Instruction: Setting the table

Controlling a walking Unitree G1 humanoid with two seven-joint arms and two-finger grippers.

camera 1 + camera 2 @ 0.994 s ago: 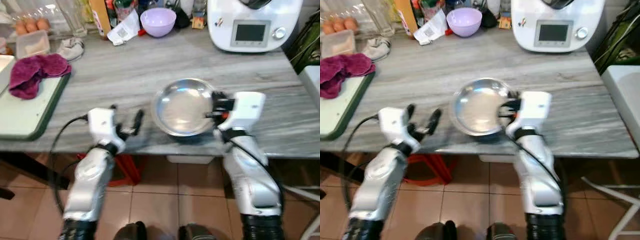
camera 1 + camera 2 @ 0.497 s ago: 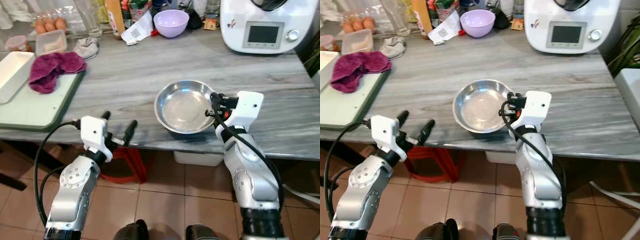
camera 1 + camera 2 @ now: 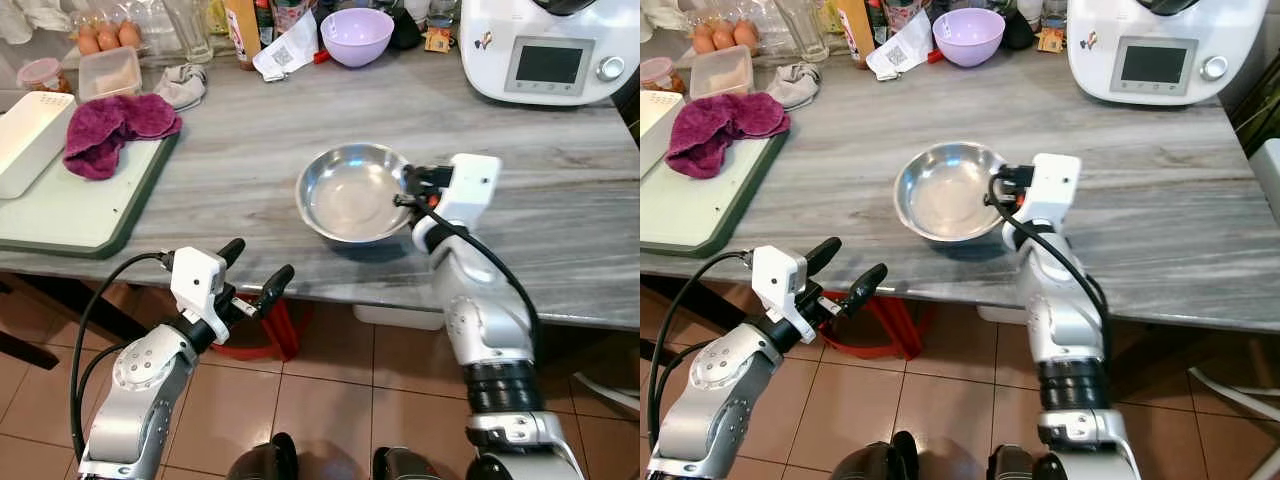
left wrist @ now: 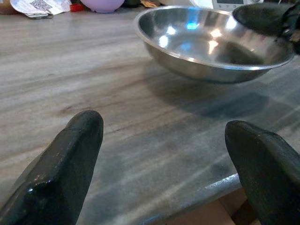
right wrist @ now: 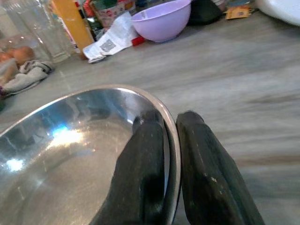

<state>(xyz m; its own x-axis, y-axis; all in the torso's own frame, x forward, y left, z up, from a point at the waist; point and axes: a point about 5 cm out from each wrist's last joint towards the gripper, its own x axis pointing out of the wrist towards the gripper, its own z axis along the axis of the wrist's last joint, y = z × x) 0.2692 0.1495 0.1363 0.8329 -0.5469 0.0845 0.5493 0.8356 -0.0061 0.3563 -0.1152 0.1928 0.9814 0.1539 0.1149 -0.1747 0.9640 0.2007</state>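
Since the earlier frame the steel bowl point(image 3: 350, 192) has come lower, held just above the counter, its shadow showing beneath; the camera has also shifted, so much of the change is viewpoint. Right gripper point(image 3: 410, 187) pinches the bowl's right rim, one black finger inside the thin polished lip, one outside. Bowl is round, shallow, mirror-bright, near the front of the grey wood-grain countertop point(image 3: 250, 130). Left gripper point(image 3: 256, 272) hangs off the near edge of the counter, over terracotta floor tiles, fingers spread wide and holding nothing. Far left: crumpled magenta cloth point(image 3: 118, 125) on a pale green-edged board point(image 3: 70, 212). Far side: glossy lilac bowl point(image 3: 356, 35), white kitchen machine point(image 3: 545, 50) with a small screen.
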